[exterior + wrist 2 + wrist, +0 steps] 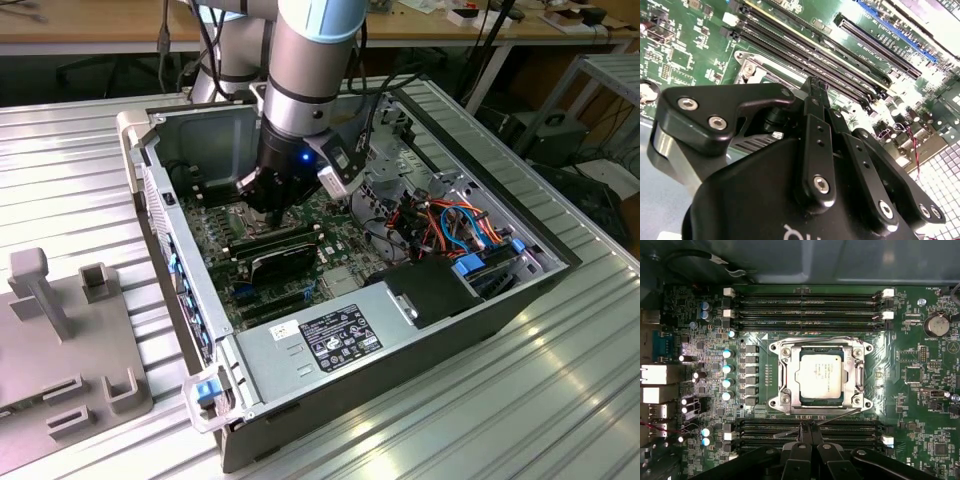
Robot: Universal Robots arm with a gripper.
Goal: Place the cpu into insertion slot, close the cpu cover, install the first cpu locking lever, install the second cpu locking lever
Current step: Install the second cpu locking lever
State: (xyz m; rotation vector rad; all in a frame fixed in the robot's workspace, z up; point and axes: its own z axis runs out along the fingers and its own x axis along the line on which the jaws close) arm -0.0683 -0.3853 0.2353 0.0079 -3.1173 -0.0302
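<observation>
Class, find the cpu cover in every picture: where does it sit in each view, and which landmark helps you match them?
Exterior view: the cpu cover lies on the motherboard, just to the exterior view's left of the gripper.
Second wrist view: one corner shows beyond the black finger linkage.
First wrist view: mid-picture, framing the cpu.
Shared landmark: the long black memory slots beside it.

Ribbed metal table [560, 400], open computer case [420, 340] lying on its side at centre, grey fixture block [60, 340] with upright posts at the exterior view's left, apart from case.
</observation>
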